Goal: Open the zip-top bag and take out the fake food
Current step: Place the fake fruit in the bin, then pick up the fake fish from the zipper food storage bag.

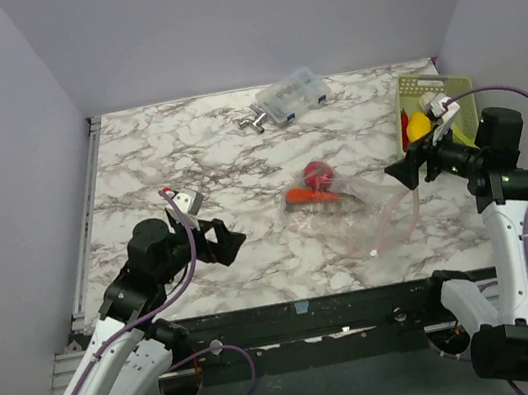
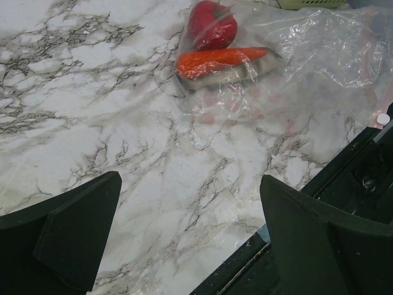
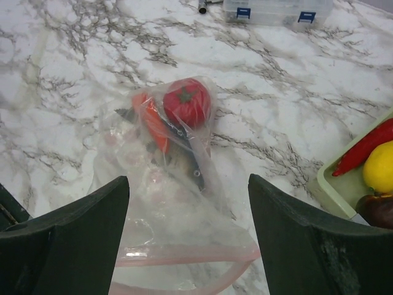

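Note:
The clear zip-top bag (image 1: 363, 213) lies flat at the table's middle right, its pink zipper strip (image 3: 184, 255) toward the near edge, the two strip halves slightly apart. Inside it are a red tomato (image 1: 318, 172), an orange carrot (image 1: 310, 194) and a grey piece (image 3: 187, 153). They also show in the left wrist view, tomato (image 2: 212, 24) and carrot (image 2: 221, 60). A yellow lemon (image 1: 418, 126), a red piece (image 3: 365, 147) and a dark purple piece (image 3: 376, 210) lie in the green basket (image 1: 438, 87). My right gripper (image 1: 395, 173) is open and empty above the bag's right side (image 3: 189, 246). My left gripper (image 1: 235, 240) is open and empty, left of the bag (image 2: 190, 239).
A clear plastic box (image 1: 293, 96) with blue clips and a small metal fitting (image 1: 253, 120) sit at the back. The table's dark near edge (image 2: 344, 178) runs close by the bag. Grey walls enclose the table on three sides.

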`<action>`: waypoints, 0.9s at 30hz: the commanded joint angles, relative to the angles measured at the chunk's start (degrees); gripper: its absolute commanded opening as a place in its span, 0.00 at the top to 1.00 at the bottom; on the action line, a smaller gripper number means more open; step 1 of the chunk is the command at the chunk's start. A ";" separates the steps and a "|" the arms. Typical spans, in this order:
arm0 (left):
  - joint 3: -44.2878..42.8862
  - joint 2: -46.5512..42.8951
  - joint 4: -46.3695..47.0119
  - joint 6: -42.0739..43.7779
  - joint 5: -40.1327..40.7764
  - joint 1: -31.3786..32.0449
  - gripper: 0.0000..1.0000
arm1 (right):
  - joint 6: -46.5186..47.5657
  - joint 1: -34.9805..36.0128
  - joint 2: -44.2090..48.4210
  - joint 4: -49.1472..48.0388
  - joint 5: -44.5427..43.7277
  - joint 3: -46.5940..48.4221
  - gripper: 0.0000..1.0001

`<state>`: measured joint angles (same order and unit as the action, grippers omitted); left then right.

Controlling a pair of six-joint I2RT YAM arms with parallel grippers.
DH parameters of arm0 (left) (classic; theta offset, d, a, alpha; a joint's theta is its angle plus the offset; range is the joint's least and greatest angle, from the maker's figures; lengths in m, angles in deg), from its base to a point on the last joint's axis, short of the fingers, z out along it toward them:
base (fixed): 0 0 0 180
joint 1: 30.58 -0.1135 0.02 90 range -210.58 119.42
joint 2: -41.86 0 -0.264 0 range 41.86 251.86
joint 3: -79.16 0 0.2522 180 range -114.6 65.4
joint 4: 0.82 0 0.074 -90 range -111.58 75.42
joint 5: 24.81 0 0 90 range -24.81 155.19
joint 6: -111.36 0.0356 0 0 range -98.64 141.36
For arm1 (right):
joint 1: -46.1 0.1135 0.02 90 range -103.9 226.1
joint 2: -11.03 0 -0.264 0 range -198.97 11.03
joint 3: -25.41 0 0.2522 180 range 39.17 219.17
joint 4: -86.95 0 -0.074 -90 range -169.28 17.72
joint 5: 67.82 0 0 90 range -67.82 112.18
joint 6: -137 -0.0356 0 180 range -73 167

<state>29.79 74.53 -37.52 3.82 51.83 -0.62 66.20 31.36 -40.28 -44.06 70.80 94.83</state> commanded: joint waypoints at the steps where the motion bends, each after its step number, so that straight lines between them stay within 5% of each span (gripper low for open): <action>1: 0.90 0.28 2.55 -1.04 -2.65 -0.34 0.01 | 6.20 -0.29 1.84 5.99 4.87 -0.81 0.19; 18: 5.19 -0.37 12.76 -12.95 -10.72 -1.13 0.01 | 20.99 -0.29 2.45 15.12 11.89 -4.03 0.15; 23: 6.15 1.68 15.08 -15.98 -12.59 -1.95 0.01 | 24.40 -0.29 1.77 17.76 11.91 -4.24 0.00; 27: 7.54 3.60 17.51 -18.49 -14.23 -2.54 0.02 | 27.33 -0.29 1.49 19.94 12.05 -4.43 0.00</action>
<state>35.58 76.69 -24.23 -11.08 40.99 -2.44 89.13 31.36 -38.51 -28.08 81.03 91.27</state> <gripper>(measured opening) 0.985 0.995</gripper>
